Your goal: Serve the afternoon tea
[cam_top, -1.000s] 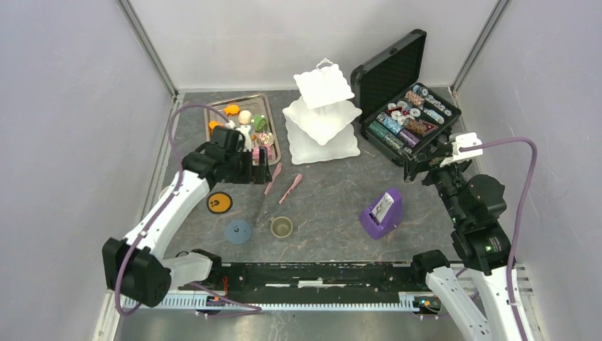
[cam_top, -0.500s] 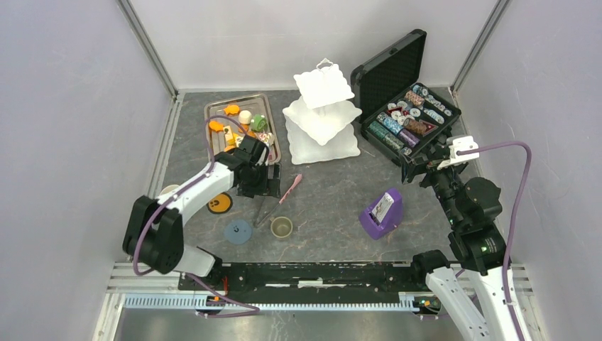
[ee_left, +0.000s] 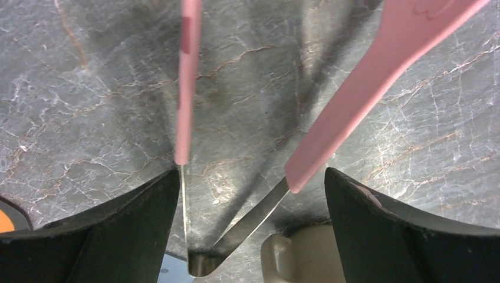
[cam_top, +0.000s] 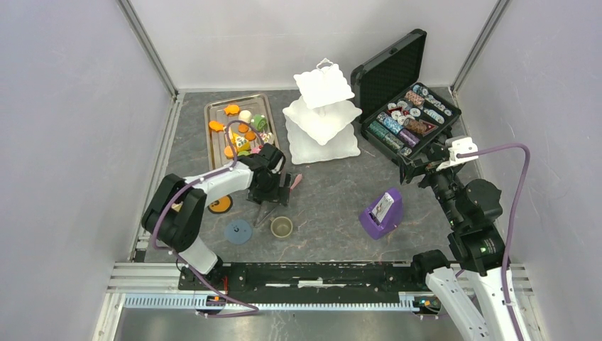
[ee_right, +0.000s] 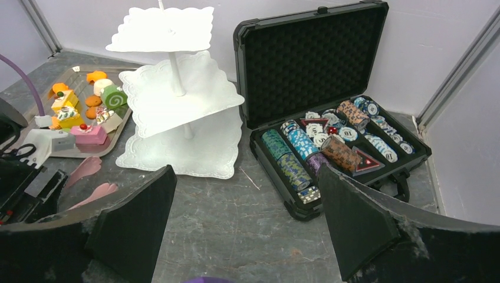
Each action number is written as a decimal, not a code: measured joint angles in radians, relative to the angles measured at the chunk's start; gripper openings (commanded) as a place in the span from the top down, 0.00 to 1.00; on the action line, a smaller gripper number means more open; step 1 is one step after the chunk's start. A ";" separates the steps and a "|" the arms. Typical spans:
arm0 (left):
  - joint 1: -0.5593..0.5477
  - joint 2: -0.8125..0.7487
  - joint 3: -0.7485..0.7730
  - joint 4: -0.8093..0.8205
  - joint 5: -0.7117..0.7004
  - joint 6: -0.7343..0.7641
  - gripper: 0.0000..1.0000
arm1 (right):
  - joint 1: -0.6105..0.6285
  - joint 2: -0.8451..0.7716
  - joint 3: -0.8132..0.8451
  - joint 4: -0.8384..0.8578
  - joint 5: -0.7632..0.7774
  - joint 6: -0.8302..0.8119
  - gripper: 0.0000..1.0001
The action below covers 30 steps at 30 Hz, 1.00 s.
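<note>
The white three-tier stand (cam_top: 321, 114) is at the back centre and also shows in the right wrist view (ee_right: 177, 100). Small pastries (cam_top: 240, 128) lie on a metal tray (cam_top: 214, 149). Pink-tipped metal tongs (ee_left: 348, 100) lie on the table. My left gripper (cam_top: 275, 192) is open just above them, its jaws straddling both tong arms (ee_left: 252, 177) without touching them. The olive cup (cam_top: 282, 227) sits just beyond the tongs' hinge (ee_left: 298, 259). A blue coaster (cam_top: 238, 231) and an orange coaster (cam_top: 220, 204) lie nearby. My right gripper (cam_top: 419, 167) is open and empty (ee_right: 246, 177). The yellow mug is hidden.
An open black case of poker chips (cam_top: 408, 121) stands at the back right. A purple card holder (cam_top: 382, 211) stands below my right gripper. Grey walls enclose the table on three sides.
My left arm has come down from over the tray to over the tongs, uncovering the pastries. The right arm has hardly moved.
</note>
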 measured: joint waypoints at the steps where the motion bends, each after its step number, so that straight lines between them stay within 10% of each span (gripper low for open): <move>1: -0.018 0.001 0.000 0.011 -0.017 -0.010 0.04 | 0.000 0.000 -0.002 0.000 0.000 0.000 0.02; 30: -0.176 -0.126 -0.179 0.247 -0.283 -0.221 0.21 | 0.000 0.003 -0.048 0.035 -0.023 0.047 0.02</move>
